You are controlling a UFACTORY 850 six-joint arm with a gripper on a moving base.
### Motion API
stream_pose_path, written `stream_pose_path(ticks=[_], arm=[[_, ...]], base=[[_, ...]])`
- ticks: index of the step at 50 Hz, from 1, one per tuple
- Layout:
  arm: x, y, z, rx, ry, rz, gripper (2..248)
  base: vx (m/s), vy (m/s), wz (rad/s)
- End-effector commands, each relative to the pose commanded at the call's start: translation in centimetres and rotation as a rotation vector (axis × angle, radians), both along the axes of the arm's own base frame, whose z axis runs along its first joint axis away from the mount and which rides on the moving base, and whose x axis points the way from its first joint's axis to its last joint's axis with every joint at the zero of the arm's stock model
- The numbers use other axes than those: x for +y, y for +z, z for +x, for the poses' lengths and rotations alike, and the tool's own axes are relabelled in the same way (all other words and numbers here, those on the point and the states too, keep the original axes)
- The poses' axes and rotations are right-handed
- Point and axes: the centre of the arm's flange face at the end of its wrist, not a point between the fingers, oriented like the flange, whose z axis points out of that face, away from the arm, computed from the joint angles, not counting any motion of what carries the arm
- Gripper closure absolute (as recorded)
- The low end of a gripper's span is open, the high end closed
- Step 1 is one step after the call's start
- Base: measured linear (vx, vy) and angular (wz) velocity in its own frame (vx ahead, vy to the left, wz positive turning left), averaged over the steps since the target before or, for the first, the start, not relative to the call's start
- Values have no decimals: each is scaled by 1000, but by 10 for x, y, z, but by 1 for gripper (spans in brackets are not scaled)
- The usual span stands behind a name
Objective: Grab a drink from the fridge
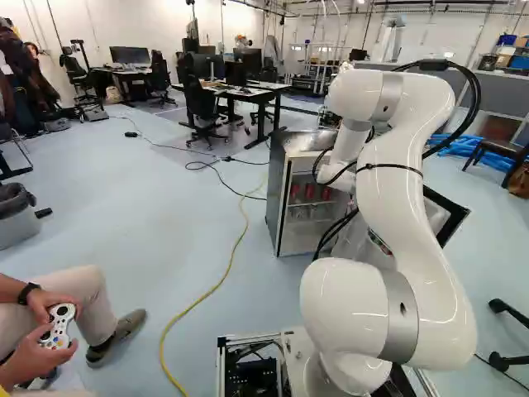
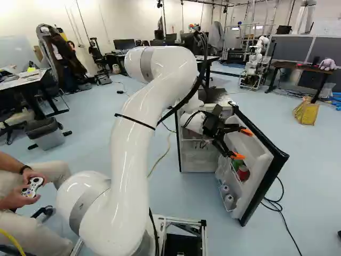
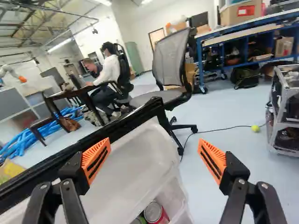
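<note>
The gripper (image 2: 242, 144) is near the opened fridge door (image 2: 259, 173), its two fingers standing wide apart, and one red can (image 3: 155, 213) sits in the door shelf (image 3: 175, 198)

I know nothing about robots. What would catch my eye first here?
Probably the big white arm, curving up through both base views. Next, its black gripper, open, with bright orange pads, by the fridge door that stands open in the right base view. A red can shows in that door's shelf.
</note>
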Motion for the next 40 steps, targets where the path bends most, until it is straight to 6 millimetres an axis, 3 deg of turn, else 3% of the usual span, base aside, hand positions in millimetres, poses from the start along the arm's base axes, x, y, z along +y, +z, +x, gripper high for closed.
stream_pose_path(ticks=[40], arm=[[16,10,-44,147,399,-37,3]], base=[[0,0,0]])
